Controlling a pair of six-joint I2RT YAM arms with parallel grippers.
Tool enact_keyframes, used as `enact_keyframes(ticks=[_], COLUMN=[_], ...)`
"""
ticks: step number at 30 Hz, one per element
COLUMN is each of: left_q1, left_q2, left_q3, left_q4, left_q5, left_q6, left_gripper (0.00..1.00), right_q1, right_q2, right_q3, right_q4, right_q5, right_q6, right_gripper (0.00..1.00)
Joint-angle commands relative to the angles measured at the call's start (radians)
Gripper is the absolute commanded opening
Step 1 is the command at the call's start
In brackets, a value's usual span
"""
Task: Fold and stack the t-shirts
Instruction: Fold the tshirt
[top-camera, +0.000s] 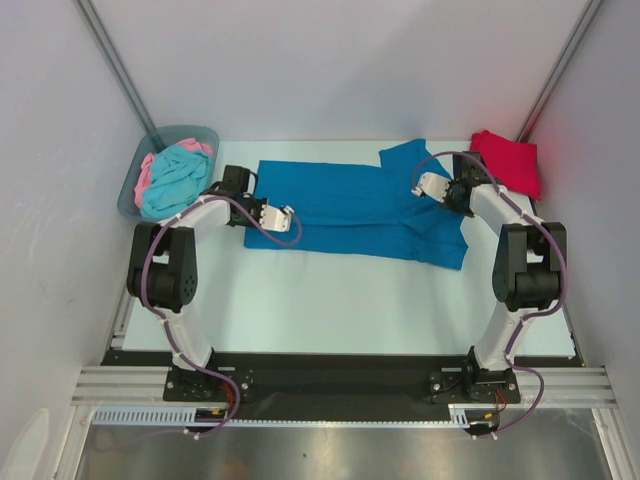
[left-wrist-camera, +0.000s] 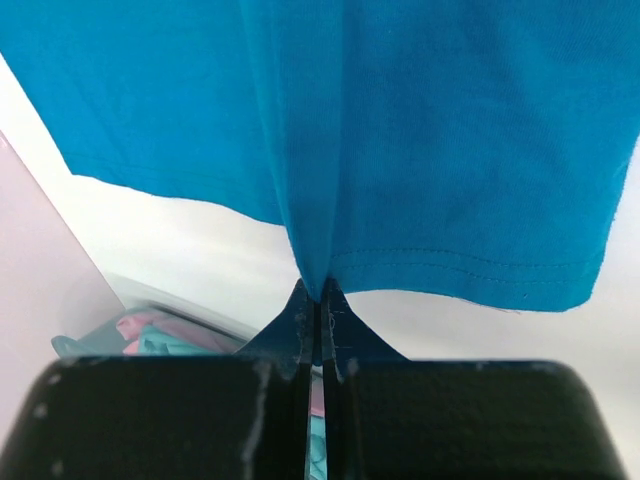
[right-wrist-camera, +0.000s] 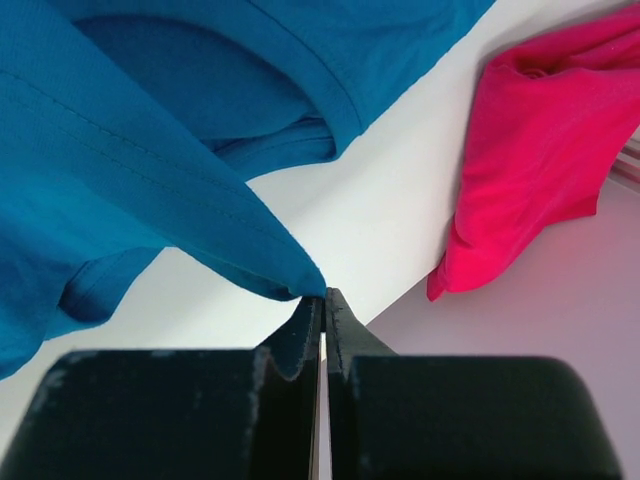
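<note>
Pinching the hem of the blue t-shirt (left-wrist-camera: 430, 130), the left gripper (left-wrist-camera: 318, 297) has its jaws pressed together on a fold of cloth. The right gripper (right-wrist-camera: 322, 300) is likewise clamped on a bunched edge of the same shirt. Between them the shirt lies spread across the white bench (top-camera: 340, 300). A red t-shirt (top-camera: 507, 160) sits folded at the far right corner. At far left, a turquoise t-shirt (top-camera: 175, 182) and a pink t-shirt (top-camera: 146, 172) lie in the grey-blue bin (top-camera: 128, 195).
</note>
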Motion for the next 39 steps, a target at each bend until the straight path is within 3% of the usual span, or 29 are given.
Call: enact_keyframes(ticks=[1, 23, 39], left_q1=[0.018, 0.018, 0.010], left_q2=[0.005, 0.018, 0.025], left_q3=[0.049, 0.046, 0.042], left_q4=[0.013, 0.024, 0.045], left_q5=[-0.010, -0.004, -0.012], left_q6=[0.006, 0.011, 0.003], left_gripper=[0.00, 0.01, 0.00], right_q1=[-0.001, 0.030, 0.070], right_q2=[0.013, 0.102, 0.184], right_q3=[0.051, 0.096, 0.155], right_q4=[0.034, 0.221, 0.242], right_q5=[0.022, 0.076, 0.073], right_q6=[-0.009, -0.035, -0.035], right_gripper=[0.00, 0.00, 0.00])
